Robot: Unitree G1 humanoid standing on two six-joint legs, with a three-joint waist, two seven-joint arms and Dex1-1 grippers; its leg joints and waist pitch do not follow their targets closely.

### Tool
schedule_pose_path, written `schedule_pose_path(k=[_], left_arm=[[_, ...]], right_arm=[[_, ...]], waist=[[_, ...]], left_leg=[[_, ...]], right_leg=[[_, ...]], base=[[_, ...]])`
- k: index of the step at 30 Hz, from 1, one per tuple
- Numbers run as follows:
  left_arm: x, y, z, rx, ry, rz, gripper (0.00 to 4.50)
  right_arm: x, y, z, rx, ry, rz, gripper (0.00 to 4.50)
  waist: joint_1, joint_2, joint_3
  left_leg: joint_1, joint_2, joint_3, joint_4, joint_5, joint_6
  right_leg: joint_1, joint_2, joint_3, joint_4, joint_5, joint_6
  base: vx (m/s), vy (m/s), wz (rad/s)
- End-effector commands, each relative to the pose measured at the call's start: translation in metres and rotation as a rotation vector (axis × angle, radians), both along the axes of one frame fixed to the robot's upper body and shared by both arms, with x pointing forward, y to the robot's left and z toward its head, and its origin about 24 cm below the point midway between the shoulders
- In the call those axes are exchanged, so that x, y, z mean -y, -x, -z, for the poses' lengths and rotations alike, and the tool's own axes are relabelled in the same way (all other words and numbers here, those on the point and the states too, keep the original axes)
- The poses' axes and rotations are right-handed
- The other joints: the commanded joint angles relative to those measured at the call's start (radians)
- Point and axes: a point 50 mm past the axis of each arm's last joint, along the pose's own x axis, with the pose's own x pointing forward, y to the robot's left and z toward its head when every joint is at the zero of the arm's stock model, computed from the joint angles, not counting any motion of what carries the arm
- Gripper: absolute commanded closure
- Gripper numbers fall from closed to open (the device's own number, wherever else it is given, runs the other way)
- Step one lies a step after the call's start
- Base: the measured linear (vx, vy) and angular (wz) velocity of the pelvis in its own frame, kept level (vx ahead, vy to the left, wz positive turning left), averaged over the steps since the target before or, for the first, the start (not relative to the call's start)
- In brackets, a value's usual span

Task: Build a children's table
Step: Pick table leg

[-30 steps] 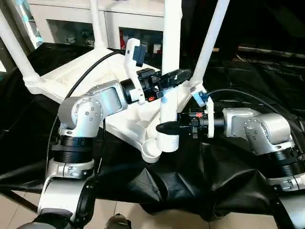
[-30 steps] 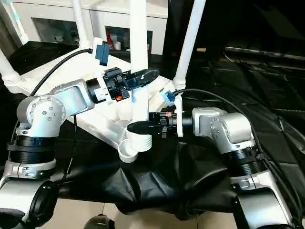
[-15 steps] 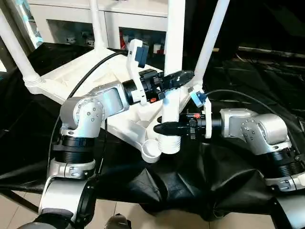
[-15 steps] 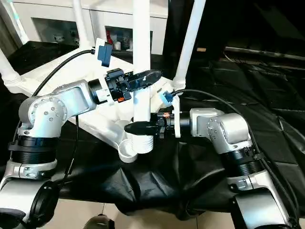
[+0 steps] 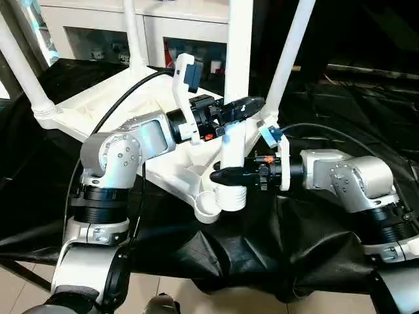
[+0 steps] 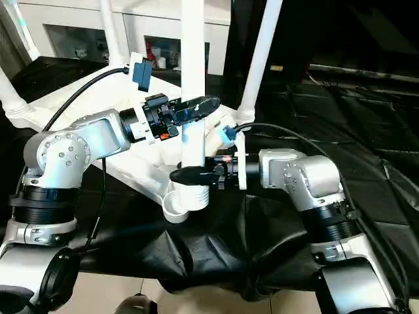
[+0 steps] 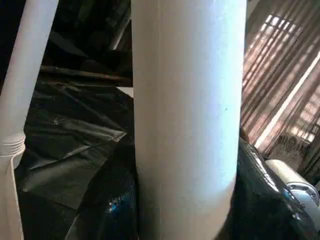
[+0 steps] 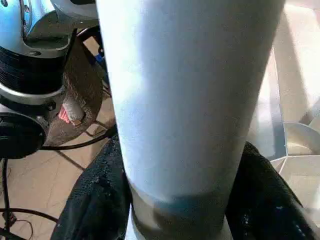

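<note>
A: Left eye view: where's the long white tubular leg (image 5: 237,78)?
B: Upright beside the near round socket (image 5: 208,207) of the white ribbed plastic tabletop (image 5: 105,108). Left gripper (image 5: 243,108) clamped high on it, right gripper (image 5: 224,175) clamped near its foot.

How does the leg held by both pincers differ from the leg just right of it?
The held leg stands upright with its ribbed end beside the empty near socket, not seated; the right leg leans and is already seated in its corner. The left pincer and right pincer clamp only the held leg. Both are white tubes.
</note>
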Motion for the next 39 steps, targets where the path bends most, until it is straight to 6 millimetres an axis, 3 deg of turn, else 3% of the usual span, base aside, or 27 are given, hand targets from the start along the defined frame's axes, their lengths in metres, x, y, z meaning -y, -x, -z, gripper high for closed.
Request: schedule_pose_path(k=[1, 5, 25, 37, 39], left_arm=[[0.005, 0.004, -0.013, 0.054, 0.004, 0.053, 2.65], [0.005, 0.004, -0.013, 0.055, 0.0, 0.053, 2.65], [-0.007, 0.002, -0.013, 0.04, 0.022, 0.011, 2.65], [-0.007, 0.001, -0.013, 0.053, 0.028, -0.014, 2.65], [-0.006, 0.001, -0.013, 0.05, 0.037, -0.01, 2.09]], right_arm=[[0.003, -0.003, -0.003, 0.002, 0.006, 0.023, 2.52], [0.004, -0.004, -0.003, 0.003, 0.003, 0.032, 2.56], [0.008, -0.006, -0.003, 0.007, 0.011, 0.05, 2.56], [0.01, -0.005, -0.002, 0.009, 0.014, 0.054, 2.56], [0.01, -0.005, -0.002, 0.009, 0.014, 0.054, 2.56]], waist=[[0.004, -0.004, -0.091], [0.005, 0.001, -0.091], [0.003, -0.004, -0.091], [0.002, 0.0, -0.091], [0.002, -0.001, -0.091]], left_leg=[[0.013, 0.037, -0.015, -0.072, -0.166, -0.042], [0.013, 0.037, -0.016, -0.072, -0.169, -0.046], [0.015, 0.038, -0.016, -0.072, -0.173, -0.047], [0.014, 0.037, -0.016, -0.073, -0.176, -0.049], [0.014, 0.036, -0.016, -0.072, -0.174, -0.048]], right_leg=[[0.061, -0.069, 0.052, -0.071, -0.247, -0.128], [0.061, -0.069, 0.053, -0.07, -0.24, -0.13], [0.061, -0.068, 0.053, -0.069, -0.238, -0.135], [0.061, -0.067, 0.052, -0.069, -0.235, -0.134], [0.062, -0.067, 0.052, -0.069, -0.233, -0.135]], base=[[0.0, 0.0, 0.0], [0.0, 0.0, 0.0], [0.0, 0.0, 0.0], [0.0, 0.0, 0.0], [0.0, 0.0, 0.0]])
